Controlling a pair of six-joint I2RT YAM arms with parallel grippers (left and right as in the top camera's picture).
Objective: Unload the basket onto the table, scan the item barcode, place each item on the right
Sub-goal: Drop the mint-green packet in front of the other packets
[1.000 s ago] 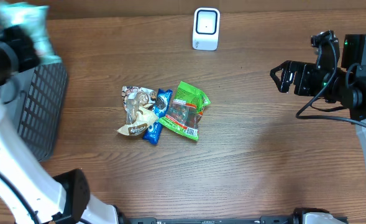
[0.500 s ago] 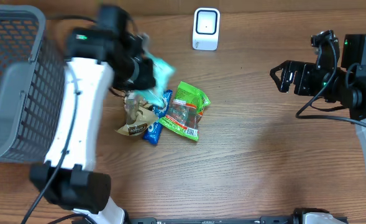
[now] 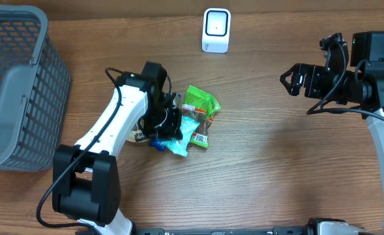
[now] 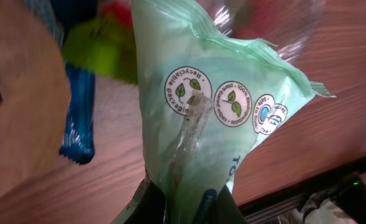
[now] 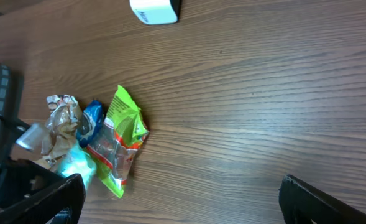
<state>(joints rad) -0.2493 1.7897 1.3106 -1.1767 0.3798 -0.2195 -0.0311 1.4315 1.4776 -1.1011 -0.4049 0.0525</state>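
Your left hand (image 3: 167,123) is clamped tight on the mint-green packet (image 4: 214,112). It pinches the packet at one end, so the rest sticks out past the fingertips. In the wrist view you can see the little recycling logos and the back seam facing the camera.

The hand is low over the snack pile. The packet pokes out just past its tip, over the edge of the green snack bag (image 3: 201,104). A blue wrapper (image 4: 77,118) is right beside it on the desk (image 3: 276,170). Can't tell if the packet is actually touching the desk.

The scanner (image 3: 216,29) is well beyond the hand, up at the far edge. The basket (image 3: 15,85) is well off to the hand's left.

Your right hand (image 3: 295,79) is spread wide with nothing in it, hovering well away from the pile.
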